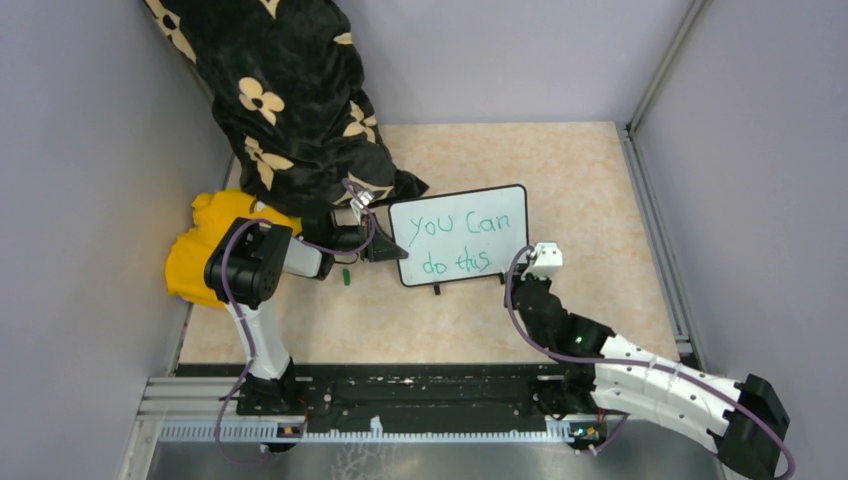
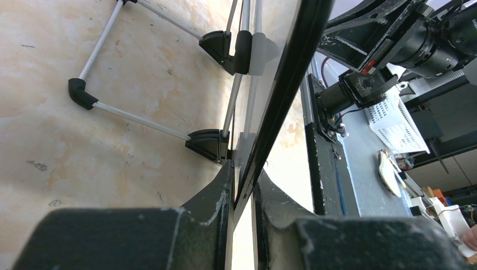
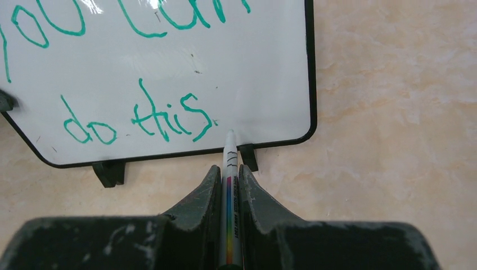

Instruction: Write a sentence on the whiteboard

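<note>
The whiteboard point(image 1: 508, 212) stands tilted on the tan table, black-framed, its feet point(image 3: 109, 173) on the table. The sentence point(image 1: 437, 227) in green marker reads "you can" above "do this" point(image 3: 163, 118). My left gripper point(image 1: 388, 250) is shut on the whiteboard's left edge; in the left wrist view the black frame point(image 2: 281, 95) runs edge-on between the fingers point(image 2: 216, 197). My right gripper point(image 3: 229, 171) is shut on a white marker point(image 3: 230, 149) with a rainbow stripe. The marker's tip sits at the board's lower edge, just right of the "s".
A black cloth with cream flowers point(image 1: 290, 100) hangs over the table's back left, above a yellow bundle point(image 1: 200, 250). A small green cap point(image 1: 346, 276) lies near the left arm. Grey walls close in on the sides, and a black rail point(image 1: 420, 400) lines the near edge.
</note>
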Available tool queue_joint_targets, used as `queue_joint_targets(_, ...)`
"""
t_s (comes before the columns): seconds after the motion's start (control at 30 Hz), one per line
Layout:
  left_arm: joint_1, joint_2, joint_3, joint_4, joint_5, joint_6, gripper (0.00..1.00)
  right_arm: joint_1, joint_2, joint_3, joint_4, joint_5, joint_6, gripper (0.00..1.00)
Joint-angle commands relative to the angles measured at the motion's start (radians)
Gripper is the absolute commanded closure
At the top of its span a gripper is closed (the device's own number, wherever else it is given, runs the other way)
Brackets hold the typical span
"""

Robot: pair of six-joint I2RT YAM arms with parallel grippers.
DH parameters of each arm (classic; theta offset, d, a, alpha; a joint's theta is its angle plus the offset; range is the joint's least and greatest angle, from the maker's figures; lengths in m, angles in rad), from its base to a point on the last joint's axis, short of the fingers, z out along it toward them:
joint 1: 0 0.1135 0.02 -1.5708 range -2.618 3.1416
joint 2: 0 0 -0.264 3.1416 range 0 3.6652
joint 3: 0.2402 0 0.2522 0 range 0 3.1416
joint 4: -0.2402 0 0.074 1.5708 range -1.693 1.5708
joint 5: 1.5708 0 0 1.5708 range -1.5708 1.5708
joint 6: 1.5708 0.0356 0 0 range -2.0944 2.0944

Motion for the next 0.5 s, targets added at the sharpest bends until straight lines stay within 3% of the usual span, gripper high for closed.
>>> queue_joint_targets(0.0, -0.007, 0.019, 0.001, -0.094, -0.017, 0.011, 0.81, -0.004, 0.003, 0.021, 0.070, 0.066, 0.030, 1.00)
queue_joint_targets(0.47, -0.007, 0.017, 0.000, -0.098, -0.016, 0.014, 0.81, -0.004, 0.051, 0.022, 0.121, 0.048, 0.038, 1.00)
